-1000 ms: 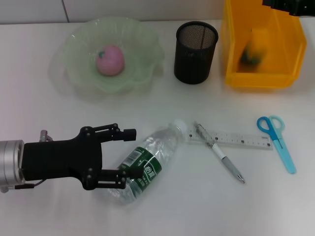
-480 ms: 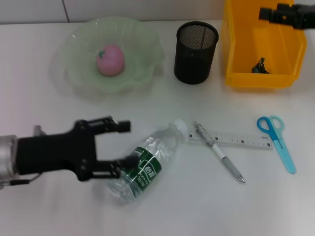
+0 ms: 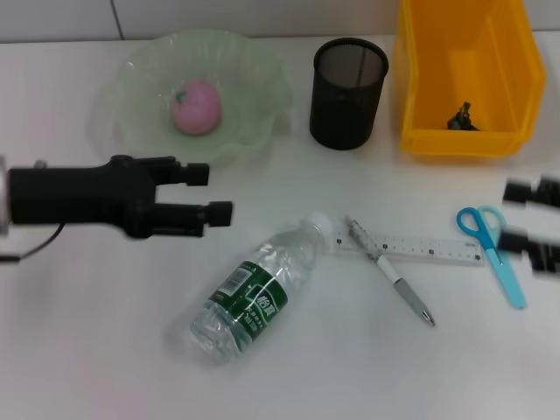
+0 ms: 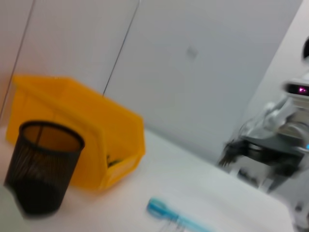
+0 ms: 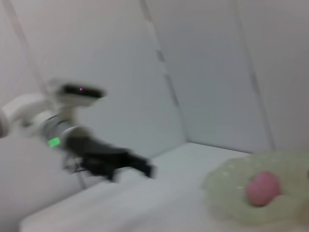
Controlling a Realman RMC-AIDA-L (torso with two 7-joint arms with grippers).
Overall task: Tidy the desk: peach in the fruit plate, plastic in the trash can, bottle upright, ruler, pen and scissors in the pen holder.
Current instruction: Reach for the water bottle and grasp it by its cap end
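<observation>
1. Near the table's [image 3: 79,350] middle, the bottle [image 3: 256,296] lies on its side, cap toward the ruler [image 3: 411,248] and pen [image 3: 390,273]
2. Your left hand [image 3: 210,192] hovers above and left of it, fingers wide open, holding nothing
3. Expect thin, smooth plastic that rolls and dents; grip the labelled waist
4. Your right hand [image 3: 525,216] sits by the scissors [image 3: 495,246]; it is open and empty
5. Bare surface left of the bottle gives room to stand it up
</observation>
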